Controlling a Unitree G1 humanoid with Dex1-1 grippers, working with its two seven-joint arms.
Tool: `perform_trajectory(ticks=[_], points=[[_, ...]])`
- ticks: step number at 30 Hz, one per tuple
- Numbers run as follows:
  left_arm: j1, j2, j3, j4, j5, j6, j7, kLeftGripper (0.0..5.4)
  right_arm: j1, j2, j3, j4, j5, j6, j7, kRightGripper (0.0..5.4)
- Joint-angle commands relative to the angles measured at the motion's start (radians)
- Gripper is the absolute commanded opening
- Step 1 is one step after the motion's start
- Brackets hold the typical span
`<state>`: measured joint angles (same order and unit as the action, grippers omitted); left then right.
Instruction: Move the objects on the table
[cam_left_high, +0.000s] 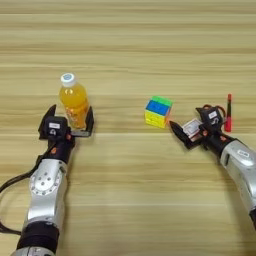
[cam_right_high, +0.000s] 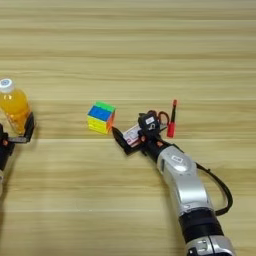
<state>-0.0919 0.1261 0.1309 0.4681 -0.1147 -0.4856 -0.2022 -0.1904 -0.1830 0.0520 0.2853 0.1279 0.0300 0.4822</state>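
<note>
Left eye view: light-brown wooden surface fills the frame. Left claw spread open around upright orange bottle. Right claw open around white-and-red card, just beside puzzle cube. Red pen far right.

Red pen upright-lying beside red-handled scissors, right of centre.

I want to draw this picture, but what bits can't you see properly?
- Small white-and-red card: too small to read, partly covered by the right gripper in both views.
- Red scissors: mostly hidden behind that gripper.
- Bottle: its base hidden by the left gripper; its left side cut off in the right eye view.
</note>
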Motion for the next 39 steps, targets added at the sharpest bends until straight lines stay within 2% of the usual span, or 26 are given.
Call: perform_trajectory(ticks=[1,6,20,26,39], points=[[0.001,-0.005,-0.010,-0.028,0.003,0.021,0.001,5.40,-0.009,0.000,-0.004,-0.001,0.000,-0.002,-0.005,5.38],[-0.002,-0.005,-0.015,-0.052,0.004,0.029,0.000,5.40,-0.009,0.001,-0.003,0.002,-0.001,0.000,-0.005,5.38],[-0.073,-0.003,-0.009,-0.035,0.002,0.051,0.018,5.40,-0.020,0.008,-0.003,0.026,-0.003,-0.009,-0.007,5.38],[-0.113,-0.010,-0.004,-0.017,-0.008,0.064,0.028,5.40,-0.022,0.010,-0.002,0.030,-0.004,-0.011,-0.007,5.38],[-0.157,-0.011,0.011,0.047,-0.011,0.056,0.031,5.40,-0.021,0.011,-0.003,0.031,-0.004,-0.015,-0.006,5.38]])
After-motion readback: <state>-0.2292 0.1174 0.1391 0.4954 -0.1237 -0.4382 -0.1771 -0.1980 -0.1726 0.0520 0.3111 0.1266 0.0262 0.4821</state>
